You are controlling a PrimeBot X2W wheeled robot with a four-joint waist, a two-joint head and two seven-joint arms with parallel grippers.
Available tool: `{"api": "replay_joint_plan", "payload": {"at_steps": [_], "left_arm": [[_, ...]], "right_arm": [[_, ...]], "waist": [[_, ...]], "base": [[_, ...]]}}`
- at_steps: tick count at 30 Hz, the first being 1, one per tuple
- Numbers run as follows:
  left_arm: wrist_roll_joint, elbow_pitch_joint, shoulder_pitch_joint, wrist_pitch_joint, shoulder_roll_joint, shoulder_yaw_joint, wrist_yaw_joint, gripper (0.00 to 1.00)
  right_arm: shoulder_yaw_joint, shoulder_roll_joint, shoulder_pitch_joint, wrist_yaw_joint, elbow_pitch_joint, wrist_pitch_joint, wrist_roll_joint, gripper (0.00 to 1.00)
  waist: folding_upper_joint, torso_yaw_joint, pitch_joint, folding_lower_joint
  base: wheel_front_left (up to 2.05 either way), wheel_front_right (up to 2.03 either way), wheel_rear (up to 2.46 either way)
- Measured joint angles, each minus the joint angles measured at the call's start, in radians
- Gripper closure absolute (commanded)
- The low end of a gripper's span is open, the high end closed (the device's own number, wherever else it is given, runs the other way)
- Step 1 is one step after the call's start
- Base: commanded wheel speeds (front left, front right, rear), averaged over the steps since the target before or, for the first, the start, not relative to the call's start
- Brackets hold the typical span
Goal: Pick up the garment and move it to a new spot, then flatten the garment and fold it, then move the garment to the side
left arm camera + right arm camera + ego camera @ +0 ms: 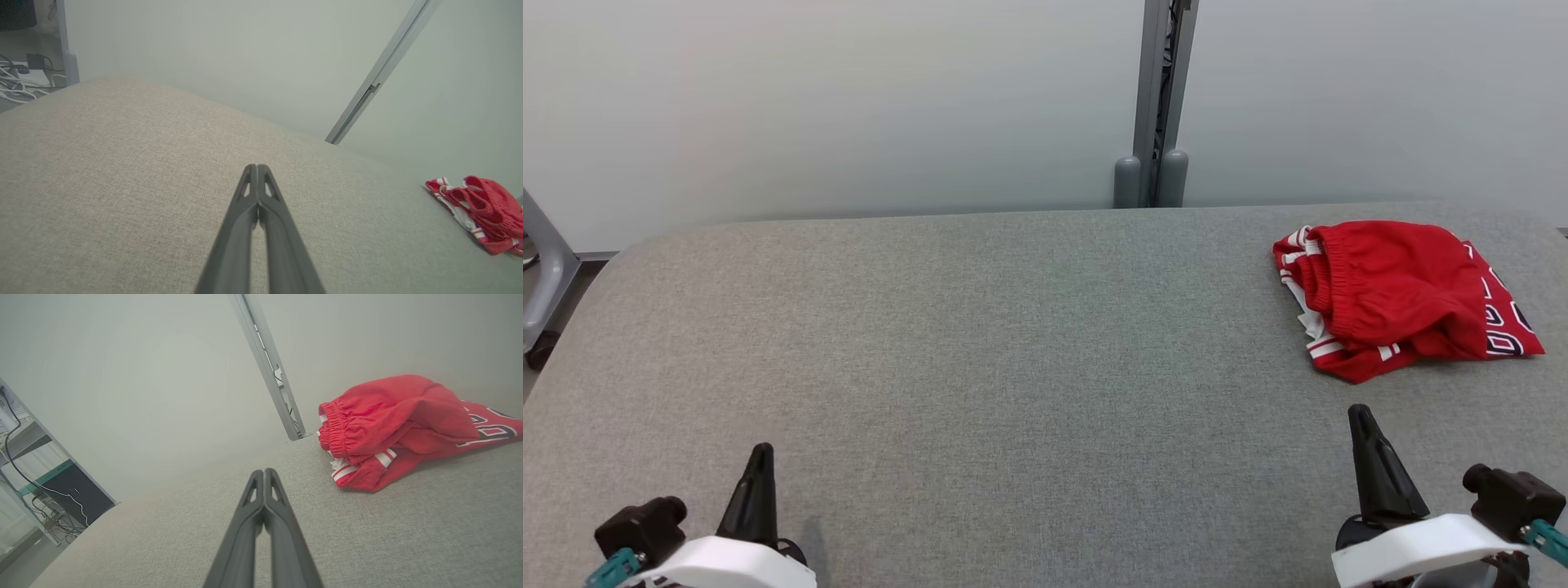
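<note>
The garment (1396,298) on the table is bright red, with white stripes along its hems and dark navy lettering outlined in white. The table (980,343) has a plain, finely flecked mid-grey weave, which looks more beige in the left wrist view. Behind the table, the wall (833,98) is a flat pale grey-white and the post (1160,98) is bluish grey. Over the table's near edge, the left gripper (762,451) and right gripper (1359,411) have black fingers, white shells and teal plugs. Beside the table, a cabinet (77,498) is black with a teal band, and the cables (16,87) are white or black.
</note>
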Motion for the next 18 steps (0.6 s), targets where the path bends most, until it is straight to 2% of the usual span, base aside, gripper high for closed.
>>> {"api": "replay_joint_plan", "payload": {"at_steps": [18], "left_arm": [[-0.251,0.069,-0.108,0.132,0.026,0.103,-0.002,1.00]], "right_arm": [[0.063,0.006,-0.113,0.000,0.079,-0.001,0.306,1.00]], "waist": [[0.0000,0.002,0.008,0.0000]], "base": [[0.00,0.00,0.00]]}}
